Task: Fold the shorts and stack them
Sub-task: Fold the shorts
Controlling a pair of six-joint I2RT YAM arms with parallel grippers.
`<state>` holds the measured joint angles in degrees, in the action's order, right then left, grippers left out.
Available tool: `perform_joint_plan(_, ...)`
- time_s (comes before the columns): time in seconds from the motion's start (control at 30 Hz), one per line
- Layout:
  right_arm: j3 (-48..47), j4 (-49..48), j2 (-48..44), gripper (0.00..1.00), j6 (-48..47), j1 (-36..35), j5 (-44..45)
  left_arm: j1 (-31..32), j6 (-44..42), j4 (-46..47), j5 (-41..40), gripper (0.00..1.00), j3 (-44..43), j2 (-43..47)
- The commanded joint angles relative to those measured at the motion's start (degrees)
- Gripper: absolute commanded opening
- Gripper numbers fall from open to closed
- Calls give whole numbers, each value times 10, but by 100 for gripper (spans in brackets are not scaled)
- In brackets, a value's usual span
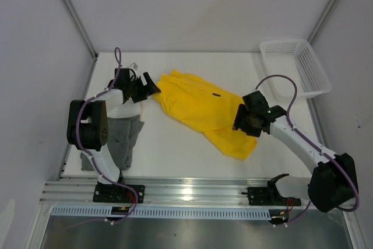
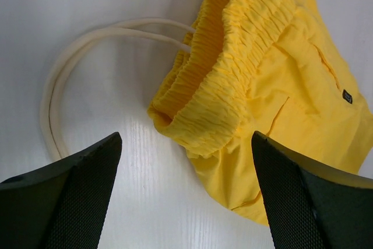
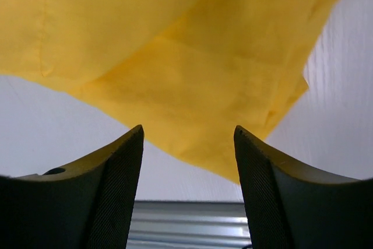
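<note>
The yellow shorts (image 1: 198, 108) lie spread across the middle of the table, waistband to the left and legs toward the right front. In the left wrist view their gathered waistband (image 2: 233, 68) and a white drawstring (image 2: 87, 45) show. My left gripper (image 1: 150, 89) hovers at the waistband corner, open, with the cloth edge just beyond its tips (image 2: 186, 144). My right gripper (image 1: 246, 122) hangs over the leg end, open, with the yellow hem (image 3: 192, 80) ahead of its tips (image 3: 187, 132) and nothing between the fingers. The grey shorts (image 1: 123, 137) lie at the left, partly under the left arm.
A white mesh basket (image 1: 298, 65) stands at the back right corner. A metal rail (image 1: 186, 189) runs along the near table edge and shows below the right fingers (image 3: 186, 220). White walls close in the table on the left, back and right.
</note>
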<state>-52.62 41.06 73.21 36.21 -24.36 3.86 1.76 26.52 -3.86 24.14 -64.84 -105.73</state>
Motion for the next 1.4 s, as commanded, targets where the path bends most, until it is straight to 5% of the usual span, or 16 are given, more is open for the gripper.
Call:
perform_joint_plan(0.0,29,78,-64,65,98,-17,85,3,13,119,6,94,51,63)
perform_joint_plan(0.37,132,79,-101,62,175,-42,64,3,1,144,21,95,49,53)
perform_joint_plan(0.57,158,10,-95,45,171,-43,31,3,-2,133,20,95,36,28)
perform_joint_plan(1.0,182,-66,-52,35,164,-46,50,3,-7,147,35,95,36,8)
perform_joint_plan(1.17,174,-76,-33,2,153,-45,55,3,-9,155,50,95,16,-16)
perform_joint_plan(1.37,161,-72,-32,0,142,-39,53,3,-17,163,53,94,2,-25)
